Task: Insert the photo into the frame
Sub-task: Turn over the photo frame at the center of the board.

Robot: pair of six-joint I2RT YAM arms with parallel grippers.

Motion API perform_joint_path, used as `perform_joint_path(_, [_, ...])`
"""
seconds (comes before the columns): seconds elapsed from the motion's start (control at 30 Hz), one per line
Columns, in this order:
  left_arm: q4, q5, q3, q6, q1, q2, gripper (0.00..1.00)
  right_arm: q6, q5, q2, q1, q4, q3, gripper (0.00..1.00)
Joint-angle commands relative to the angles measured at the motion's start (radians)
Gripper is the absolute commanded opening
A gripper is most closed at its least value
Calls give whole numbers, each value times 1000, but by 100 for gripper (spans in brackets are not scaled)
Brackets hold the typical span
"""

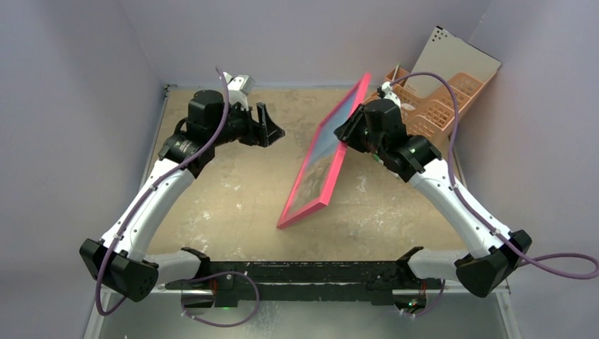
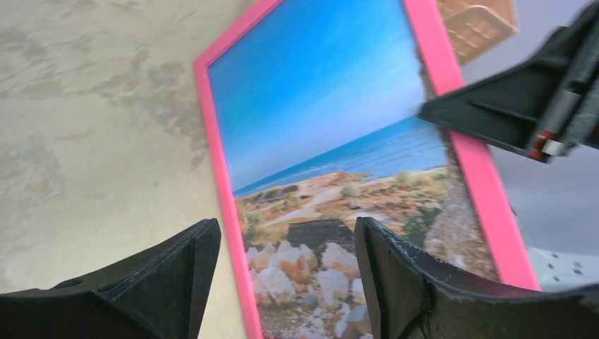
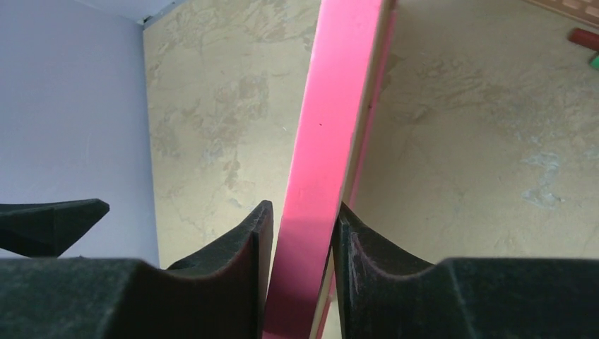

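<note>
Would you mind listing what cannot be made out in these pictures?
1. Back of the frame: turned away from the top view; the right wrist view shows only its rim, between the fingers of the right claw.
2. Lower end of the photo: cut off by the left wrist view's bottom edge, partly behind the left claw.
3. Red and green bits: cut off at the right wrist view's corner, unidentifiable.

Tilted pink frame (image 2: 217, 155), photo (image 2: 318, 106) inside
</note>
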Motion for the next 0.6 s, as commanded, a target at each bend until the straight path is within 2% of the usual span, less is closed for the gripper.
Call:
perform_joint_path(0.0, [-33, -190, -19, -27, -2, -2, 72, -30, -73, -17, -24, -12, -27, 35])
perform_joint_path(0.23, [-35, -216, -66, -42, -2, 0, 71, -133, -306, 25, -128, 154, -125, 31])
perform_joint_path(0.5, [-101, -328, -107, -2, -2, -47, 70, -167, -572, 163, -142, 503, -257, 29])
perform_joint_path(0.57, [-114, -362, -120, 4, -2, -63, 70, -166, -592, 201, -142, 594, -276, 28])
